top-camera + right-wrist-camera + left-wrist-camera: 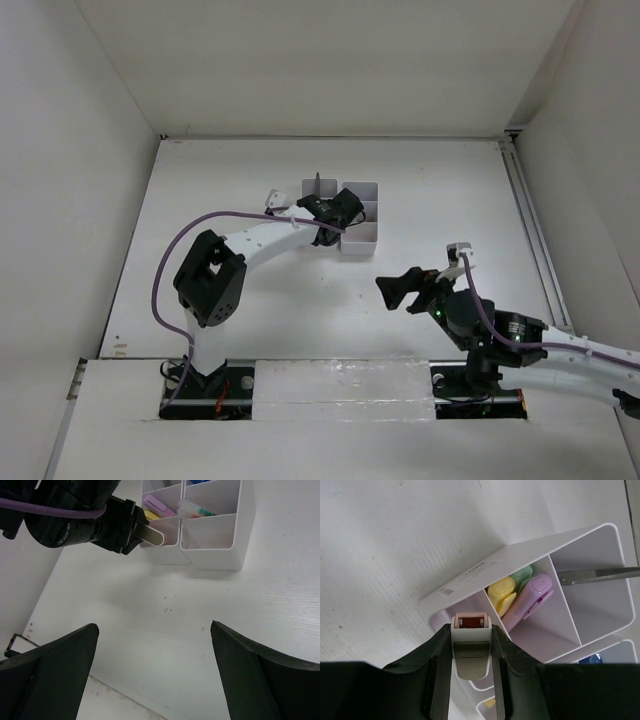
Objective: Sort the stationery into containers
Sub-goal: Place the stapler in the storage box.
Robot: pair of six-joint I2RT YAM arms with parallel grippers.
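Right gripper (154,625) is spread wide, nothing held, over bare table (165,595). Farther out, stapler (472,652) is pinched across its flanks by left gripper (472,635) at the organiser (470,575) rim, by the end cell beside the highlighters (502,592). Stapler is judged rigid, smooth and fairly dense, so slip is possible and the flat sides are best gripped. Scissors (600,574) are seen in the far cell.

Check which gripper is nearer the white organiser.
Left. The left gripper is right over the organiser, holding the stapler. The right gripper hangs open, apart from it, below and right of it in the top view.
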